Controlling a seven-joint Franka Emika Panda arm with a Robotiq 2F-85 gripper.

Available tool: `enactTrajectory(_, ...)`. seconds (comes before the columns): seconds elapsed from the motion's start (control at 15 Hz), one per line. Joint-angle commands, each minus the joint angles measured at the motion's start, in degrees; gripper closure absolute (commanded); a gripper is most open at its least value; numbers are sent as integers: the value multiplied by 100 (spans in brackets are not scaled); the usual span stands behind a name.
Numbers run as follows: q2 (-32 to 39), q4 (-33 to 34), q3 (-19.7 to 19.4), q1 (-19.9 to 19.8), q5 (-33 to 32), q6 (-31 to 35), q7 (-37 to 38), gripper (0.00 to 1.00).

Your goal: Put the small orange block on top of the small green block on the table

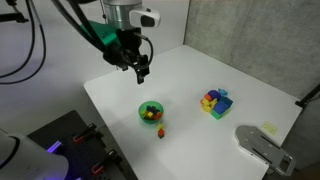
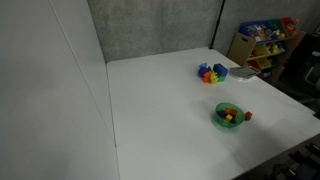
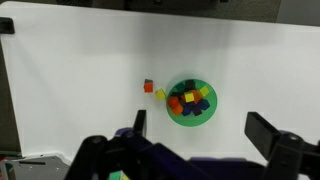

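Note:
The small orange block (image 3: 148, 86) lies on the white table (image 3: 80, 70) just outside the rim of a round green bowl (image 3: 207, 117), with a tiny yellow piece (image 3: 159, 94) near it. It also shows in both exterior views (image 1: 161, 132) (image 2: 248, 115). I cannot pick out the small green block: dark pieces lie among the coloured blocks in the bowl, too small to tell. My gripper (image 3: 200, 128) (image 1: 140, 68) is open and empty, high above the table, beyond the bowl. It is out of view in an exterior view.
A multicoloured block cluster (image 1: 215, 101) (image 2: 211, 72) stands apart from the bowl (image 1: 141, 113) (image 2: 218, 122). A grey object (image 1: 262, 145) lies near the table's corner. Shelves with toys (image 2: 262, 40) stand past the table.

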Motion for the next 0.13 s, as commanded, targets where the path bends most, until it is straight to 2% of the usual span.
enactTrajectory(0.0, -19, 4, -39, 34, -22, -13, 16, 0)
enactTrajectory(0.07, -25, -1, -40, 30, -22, -13, 17, 0)
